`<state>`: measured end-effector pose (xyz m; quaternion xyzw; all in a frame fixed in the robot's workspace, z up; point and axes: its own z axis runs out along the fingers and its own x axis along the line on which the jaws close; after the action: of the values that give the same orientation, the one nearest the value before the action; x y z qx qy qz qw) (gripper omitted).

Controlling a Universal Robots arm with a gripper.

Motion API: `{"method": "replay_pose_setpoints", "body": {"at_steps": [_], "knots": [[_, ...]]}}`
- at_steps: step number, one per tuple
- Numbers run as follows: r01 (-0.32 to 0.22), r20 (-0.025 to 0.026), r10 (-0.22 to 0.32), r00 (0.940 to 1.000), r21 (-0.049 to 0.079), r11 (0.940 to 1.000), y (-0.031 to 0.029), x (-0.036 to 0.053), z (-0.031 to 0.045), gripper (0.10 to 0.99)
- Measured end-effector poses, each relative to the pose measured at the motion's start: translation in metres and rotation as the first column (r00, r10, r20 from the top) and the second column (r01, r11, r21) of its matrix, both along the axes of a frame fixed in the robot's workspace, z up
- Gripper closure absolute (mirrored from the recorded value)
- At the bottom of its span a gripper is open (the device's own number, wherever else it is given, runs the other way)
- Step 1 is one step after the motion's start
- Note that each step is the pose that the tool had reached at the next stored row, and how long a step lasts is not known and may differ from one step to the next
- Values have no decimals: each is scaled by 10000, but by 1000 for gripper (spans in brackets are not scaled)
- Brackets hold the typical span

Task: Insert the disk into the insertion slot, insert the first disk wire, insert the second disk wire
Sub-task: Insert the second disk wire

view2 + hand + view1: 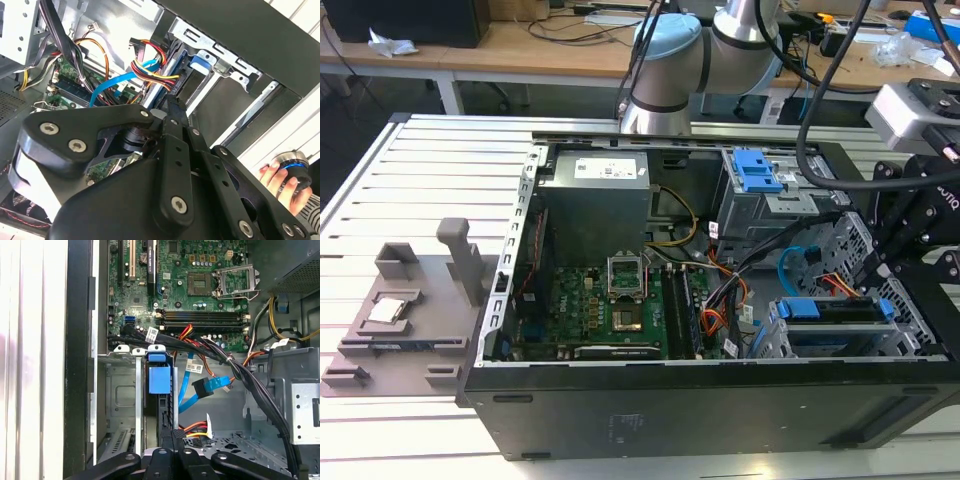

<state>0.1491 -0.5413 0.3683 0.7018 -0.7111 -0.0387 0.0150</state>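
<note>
Claw (173, 434) clenched, empty, tips at disk (161, 407) sitting in insertion slot (122, 390). Disk likely rigid, dense, shock-sensitive; best held by 2 sides of blue carrier (160, 379).

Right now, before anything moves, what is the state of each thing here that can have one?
computer case: lying on its side, side panel off.
disk: standing on edge inside the insertion slot.
blue data cable: connector end hanging free, not plugged in.
processor socket: open, its cover plate flipped aside.
gripper: shut, close to the disk's near end.
</note>
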Motion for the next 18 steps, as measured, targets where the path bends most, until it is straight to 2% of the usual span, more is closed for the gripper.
{"method": "replay_pose_setpoints", "body": {"at_steps": [4, 5, 6, 8, 9, 10, 12, 15, 17, 18], "knots": [[0, 0, 0, 10000, -1, 10000, 0, -3, 0, 973], [0, 0, 0, 10000, -1, 10000, 0, -3, 0, 918], [0, 0, 0, 10000, 0, 10000, 0, -3, 0, 918], [0, 0, 0, 10000, -1, 10000, 0, -6, 0, 784], [1, 0, -1, 10000, 0, 10000, 5, -14, 0, 784], [-7, 0, 7, 10000, -2, 10000, 18, -22, 1, 784], [-43, 0, 43, 10000, 1, 10000, 163, -60, 0, 784], [-131, 2, 131, 9999, -1, 9999, 178, -84, 53, 784], [-142, 9, 142, 9999, -2, 9999, 179, -88, 161, 784], [-139, 10, 139, 9999, 12, 9999, 178, -95, 171, 784]]}}
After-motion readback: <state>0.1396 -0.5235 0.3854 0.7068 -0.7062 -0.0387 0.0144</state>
